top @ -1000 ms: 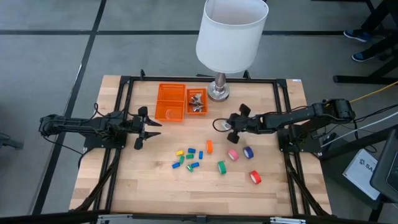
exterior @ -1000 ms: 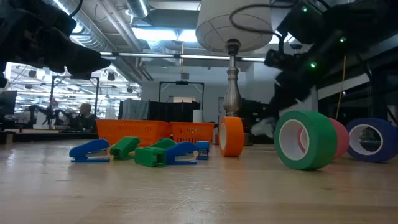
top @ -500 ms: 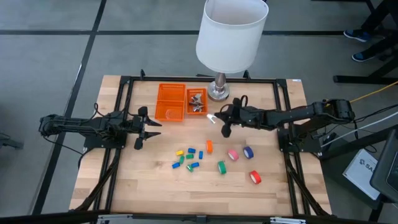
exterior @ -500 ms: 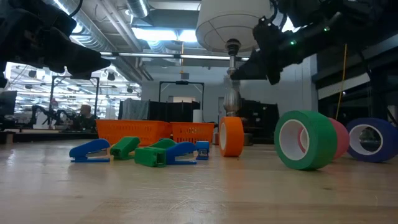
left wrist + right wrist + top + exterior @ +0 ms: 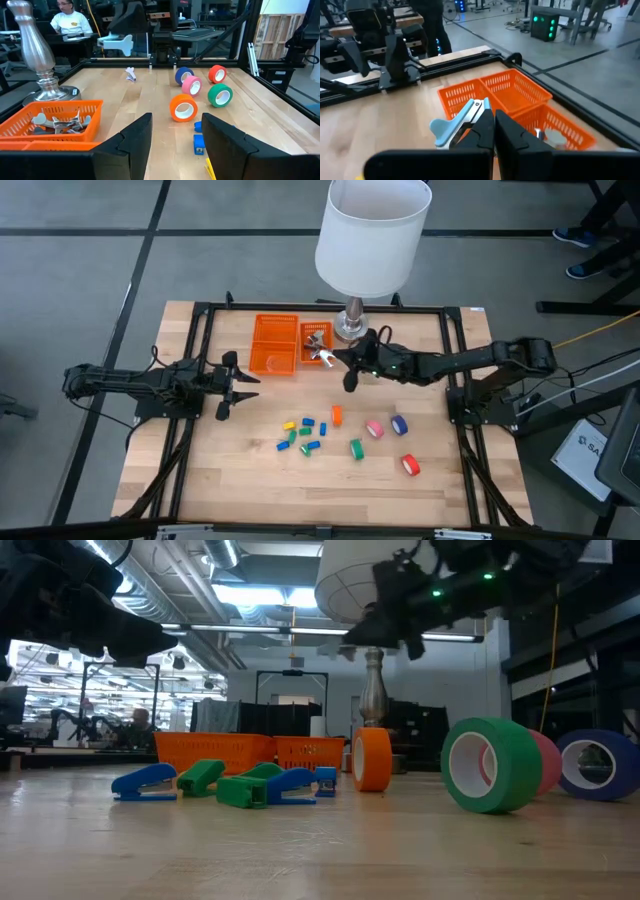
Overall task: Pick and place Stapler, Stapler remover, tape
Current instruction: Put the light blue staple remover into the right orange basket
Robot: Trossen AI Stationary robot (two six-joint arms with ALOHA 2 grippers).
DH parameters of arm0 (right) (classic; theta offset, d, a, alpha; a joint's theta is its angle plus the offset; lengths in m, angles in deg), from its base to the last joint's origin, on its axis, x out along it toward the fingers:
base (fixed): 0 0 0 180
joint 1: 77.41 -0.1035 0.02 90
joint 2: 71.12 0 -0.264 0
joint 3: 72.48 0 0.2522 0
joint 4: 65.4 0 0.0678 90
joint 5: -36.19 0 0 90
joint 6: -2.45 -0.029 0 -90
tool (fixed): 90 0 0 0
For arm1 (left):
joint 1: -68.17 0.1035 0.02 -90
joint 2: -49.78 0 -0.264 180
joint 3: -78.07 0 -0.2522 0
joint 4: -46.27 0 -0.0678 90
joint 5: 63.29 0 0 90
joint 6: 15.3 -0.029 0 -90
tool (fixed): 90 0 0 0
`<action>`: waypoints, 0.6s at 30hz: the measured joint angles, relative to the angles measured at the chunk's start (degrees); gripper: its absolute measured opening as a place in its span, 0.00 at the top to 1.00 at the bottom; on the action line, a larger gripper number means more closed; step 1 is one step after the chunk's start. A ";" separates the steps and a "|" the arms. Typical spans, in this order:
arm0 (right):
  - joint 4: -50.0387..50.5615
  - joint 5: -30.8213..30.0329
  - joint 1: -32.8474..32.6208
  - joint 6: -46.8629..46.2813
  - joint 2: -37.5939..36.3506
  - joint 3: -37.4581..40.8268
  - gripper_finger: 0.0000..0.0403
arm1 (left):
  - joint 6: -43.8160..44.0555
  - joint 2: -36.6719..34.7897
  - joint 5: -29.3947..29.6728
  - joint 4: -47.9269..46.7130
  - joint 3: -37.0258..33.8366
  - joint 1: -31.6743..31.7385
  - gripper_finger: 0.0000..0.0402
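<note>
My right gripper (image 5: 338,361) is shut on a pale staple remover (image 5: 462,120) and hangs beside the near right corner of the orange basket (image 5: 273,345), close to the lamp base (image 5: 350,328). The basket's right compartment (image 5: 316,343) holds several metal removers. Small blue, green and yellow staplers (image 5: 300,433) lie mid-table. Orange tape (image 5: 337,415), pink tape (image 5: 374,428), blue tape (image 5: 399,424), green tape (image 5: 356,448) and red tape (image 5: 410,465) stand on the wood. My left gripper (image 5: 240,385) waits open at the left. My right gripper pinches the staple remover between its two fingers, at their free ends. The remover's metal jaw (image 5: 478,106) and its light-blue wing (image 5: 444,130) stick out ahead of the fingertips. The fingers come nearly level from the table's right side. The remover is lifted clear of the table.
A lamp with a big white shade (image 5: 372,235) stands at the far middle, its column (image 5: 373,690) just behind my right arm. A black frame (image 5: 200,320) runs round the table. A small pale piece (image 5: 131,74) lies on the wood beyond the tapes.
My right gripper has risen and gone toward the table's left and far edge, toward the basket, tipping from pointing down to nearly level. It stays shut on the staple remover, which has come up clear of the table with it.
</note>
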 joint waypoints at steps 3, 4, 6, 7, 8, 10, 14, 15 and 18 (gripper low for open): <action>2.22 -0.01 0.78 0.52 3.95 -4.24 1.00 | 0.00 0.00 0.00 -0.01 0.02 0.00 0.58; 2.66 -0.04 1.21 0.54 5.34 -5.45 1.00 | 0.00 0.01 0.00 -0.02 0.01 0.00 0.58; 3.20 -0.15 2.17 0.52 8.16 -7.81 1.00 | 0.00 0.00 0.00 -0.01 0.01 0.00 0.58; 3.22 -0.14 2.72 0.50 9.56 -8.99 1.00 | 0.00 0.02 0.00 -0.02 0.00 0.00 0.58; 3.24 -0.14 3.26 0.45 10.86 -10.07 0.99 | 0.00 0.01 0.00 -0.02 0.00 0.00 0.58; 3.40 -0.17 4.36 0.45 13.63 -12.16 0.99 | 0.00 0.01 0.00 -0.02 0.02 0.00 0.58; 4.63 -0.15 6.37 -0.74 18.77 -15.37 0.99 | 0.00 0.00 0.00 -0.01 0.00 0.00 0.58; 4.64 -0.17 6.79 -1.05 19.95 -15.84 0.99 | 0.00 0.00 0.00 -0.01 0.00 0.00 0.58; 4.61 -0.17 8.03 -1.23 23.31 -16.77 0.98 | 0.00 0.00 0.00 0.00 0.00 0.00 0.58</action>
